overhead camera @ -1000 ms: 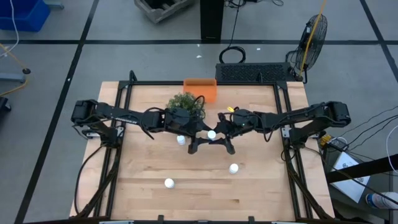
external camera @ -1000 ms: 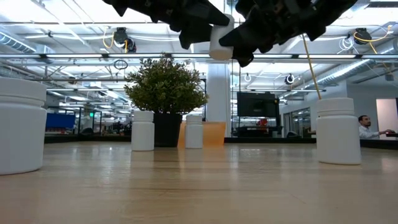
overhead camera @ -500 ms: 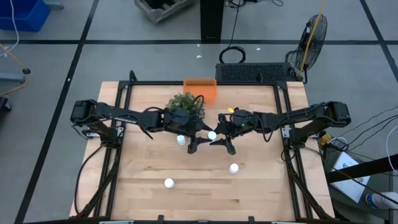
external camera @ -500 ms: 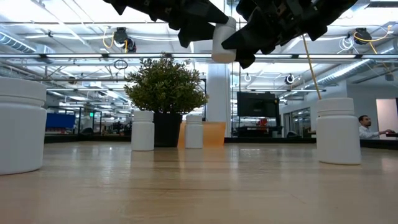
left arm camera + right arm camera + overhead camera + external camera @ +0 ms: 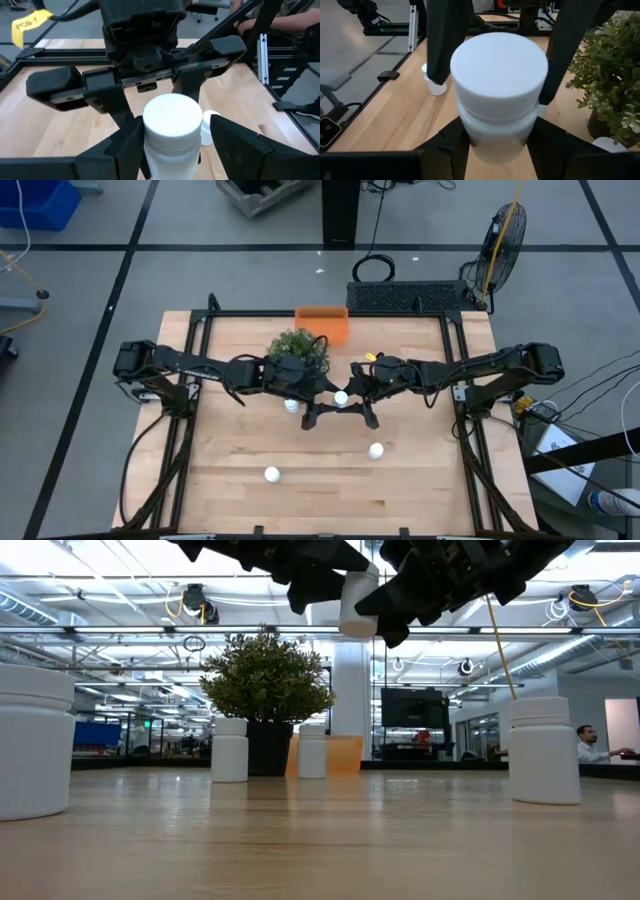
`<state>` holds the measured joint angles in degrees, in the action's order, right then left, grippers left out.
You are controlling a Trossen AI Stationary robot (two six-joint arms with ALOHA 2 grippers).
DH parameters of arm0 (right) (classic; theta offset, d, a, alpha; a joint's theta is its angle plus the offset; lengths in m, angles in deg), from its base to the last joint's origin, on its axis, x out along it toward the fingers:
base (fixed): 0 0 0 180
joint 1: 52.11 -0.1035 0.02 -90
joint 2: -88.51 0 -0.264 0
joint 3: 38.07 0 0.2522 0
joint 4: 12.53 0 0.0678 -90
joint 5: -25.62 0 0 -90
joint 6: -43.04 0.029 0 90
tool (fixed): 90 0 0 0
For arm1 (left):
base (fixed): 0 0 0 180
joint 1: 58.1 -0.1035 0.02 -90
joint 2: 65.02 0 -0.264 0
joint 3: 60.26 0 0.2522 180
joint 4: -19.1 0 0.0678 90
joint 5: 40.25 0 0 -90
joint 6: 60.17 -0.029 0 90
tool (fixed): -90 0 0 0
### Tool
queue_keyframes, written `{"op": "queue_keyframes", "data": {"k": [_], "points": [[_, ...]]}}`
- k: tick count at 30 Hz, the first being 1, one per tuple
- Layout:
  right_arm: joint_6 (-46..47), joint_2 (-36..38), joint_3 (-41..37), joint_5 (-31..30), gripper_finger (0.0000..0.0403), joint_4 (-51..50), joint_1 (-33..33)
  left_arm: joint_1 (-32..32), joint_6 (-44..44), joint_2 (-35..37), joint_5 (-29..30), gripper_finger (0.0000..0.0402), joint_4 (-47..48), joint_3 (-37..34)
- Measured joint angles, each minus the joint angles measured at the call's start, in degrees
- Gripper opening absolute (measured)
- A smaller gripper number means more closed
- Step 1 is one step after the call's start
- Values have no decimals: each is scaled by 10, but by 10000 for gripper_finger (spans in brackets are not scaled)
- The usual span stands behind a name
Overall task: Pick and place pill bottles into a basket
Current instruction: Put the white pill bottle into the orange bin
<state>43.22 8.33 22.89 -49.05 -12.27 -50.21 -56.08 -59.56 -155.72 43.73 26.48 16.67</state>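
right hand (image 5: 352, 402): fingers clamped on a pill bottle (image 5: 341, 397) lifted off the worktop (image 5: 240, 450), mid-table, in front of the plant (image 5: 297, 346).
left hand (image 5: 318, 404): meets the same bottle from the other side; its fingers (image 5: 125, 145) bracket the body, still part open, contact not fully clear. Reads as a handover.
risk 1: if one hand lets go before the other has firm grip, the bottle drops and rolls. Smooth round plastic, narrow contact patch.
risk 2: both pulling at once could twist or pop it out sideways.
risk 3: route to the basket (image 5: 321, 321) passes the plant; foliage snag or pot knock is likely if carried low.
held bottle: white, cylindrical, flat wider cap (image 5: 498, 65), matte-smooth.
other bottles: one near the plant (image 5: 291, 406), two nearer the front edge (image 5: 376, 450) (image 5: 271, 474); a fifth shows in the low view (image 5: 312, 751).
basket: orange, rectangular, shallow, at the far edge behind the plant; no bottles visible inside.
worktop: pale wood planks, dark frame rails (image 5: 190, 430).
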Motion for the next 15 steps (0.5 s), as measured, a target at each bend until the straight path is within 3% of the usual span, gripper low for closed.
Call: {"op": "queue_keyframes", "data": {"k": [9, 15], "points": [[6, 0, 0, 1, 156, -3, 0, -3, -2, 0, -14, 230, 8, 1], [5, -13, 0, 0, 156, -5, 3, -9, -10, -1, -19, 230, 119, 58]]}}
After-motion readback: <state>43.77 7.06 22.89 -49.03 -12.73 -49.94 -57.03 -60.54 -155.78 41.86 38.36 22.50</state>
